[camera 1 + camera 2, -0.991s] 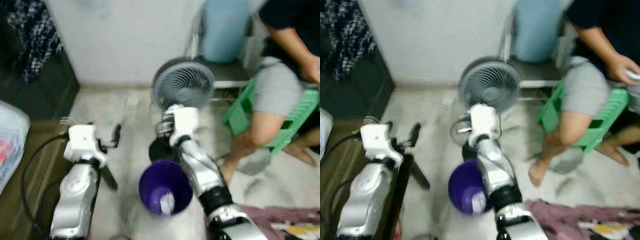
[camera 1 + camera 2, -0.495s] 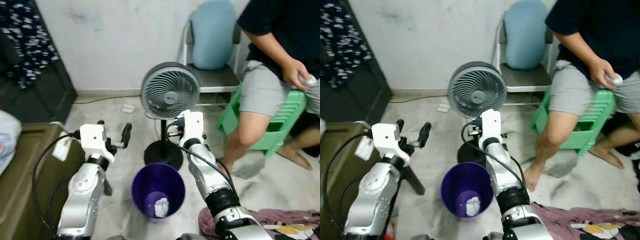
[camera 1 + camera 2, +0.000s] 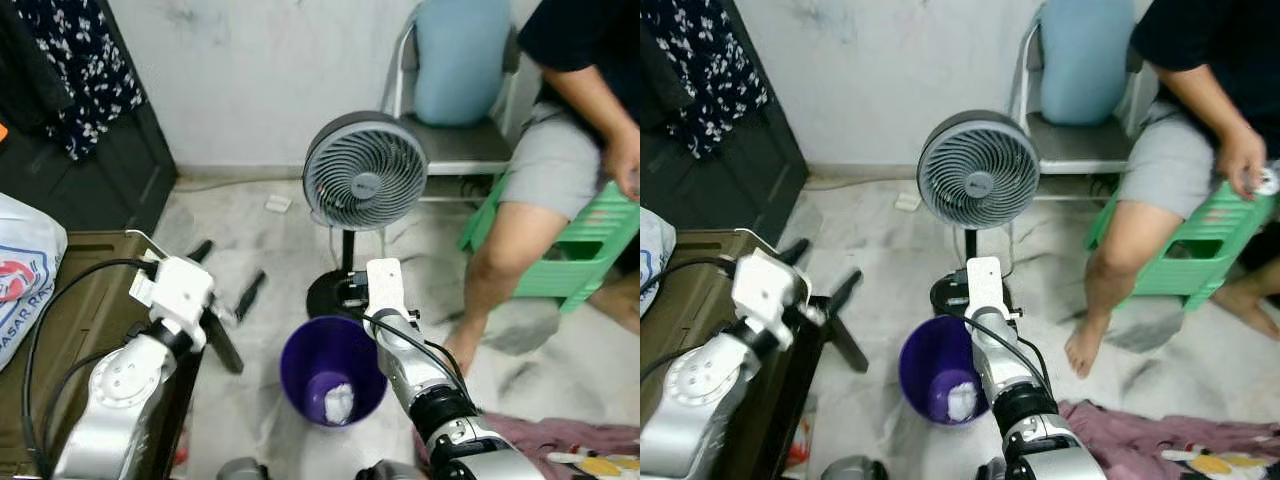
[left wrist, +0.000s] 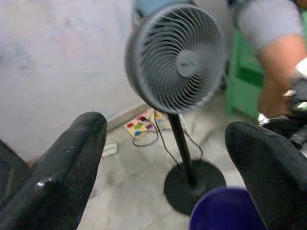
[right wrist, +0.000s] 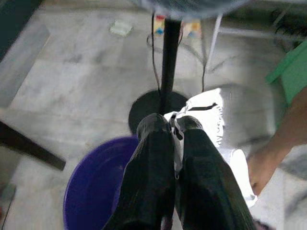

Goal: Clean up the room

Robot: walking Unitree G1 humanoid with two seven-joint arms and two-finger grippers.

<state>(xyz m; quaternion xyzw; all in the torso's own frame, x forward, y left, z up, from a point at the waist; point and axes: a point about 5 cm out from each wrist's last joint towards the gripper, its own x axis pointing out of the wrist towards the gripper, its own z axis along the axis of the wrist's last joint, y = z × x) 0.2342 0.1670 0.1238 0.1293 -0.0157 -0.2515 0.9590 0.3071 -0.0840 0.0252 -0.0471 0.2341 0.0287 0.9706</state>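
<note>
A purple bin (image 3: 332,365) stands on the marble floor with a crumpled white wad (image 3: 340,402) inside it. My right gripper (image 5: 173,125) hangs over the bin's far rim (image 5: 91,191), shut on a white wrapper (image 5: 211,120) with black print. From the head, the right wrist (image 3: 385,290) hides the fingers. My left gripper (image 3: 228,268) is held out to the left of the bin, open and empty; its fingers (image 4: 72,163) frame the fan in the left wrist view.
A grey pedestal fan (image 3: 365,172) stands just behind the bin, its round base (image 5: 153,103) touching it. A person sits on a green stool (image 3: 575,255) at right, foot (image 3: 1085,350) near the bin. A chair (image 3: 455,150) is behind, a brown box (image 3: 60,300) left, pink cloth (image 3: 1140,440) lower right.
The head view has swung and sharpened. My right wrist has dropped lower, from beside the fan's pole to just over the bin's rim. The left gripper stays open.
</note>
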